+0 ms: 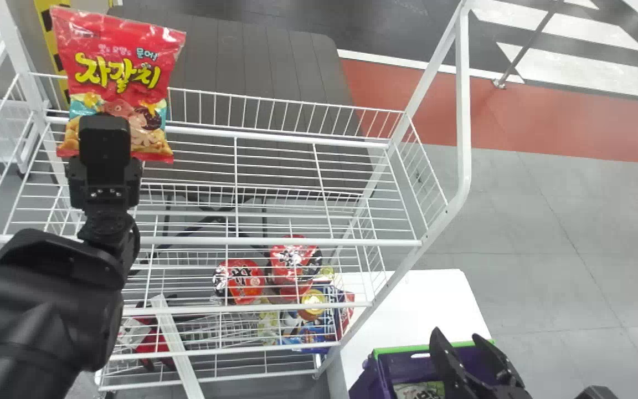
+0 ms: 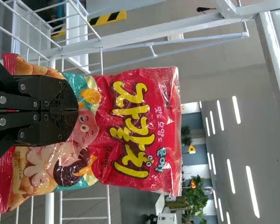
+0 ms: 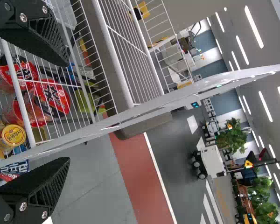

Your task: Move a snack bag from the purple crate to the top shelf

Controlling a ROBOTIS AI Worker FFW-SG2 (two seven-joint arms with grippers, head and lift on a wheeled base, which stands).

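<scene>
White wire rack (image 1: 214, 241), tall: its top shelf lay near the left gripper's (image 1: 104, 124) fingers. Purple crate (image 1: 361, 387): stood below the right gripper's (image 1: 456, 336) fingers, which were spread wide. Snack bag (image 1: 117, 72), red: upright, its lower part pinched between the left fingers.

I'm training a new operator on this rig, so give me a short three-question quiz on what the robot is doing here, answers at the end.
1. Multiple choice: What does the left end effector grip? A) a jar; B) a snack bag; C) a bottle.
2. True or false: The fingers of the right end effector stand apart.
3. Fill in: The purple crate has a ____ rim.

Key: 1: B; 2: true; 3: green.
</scene>
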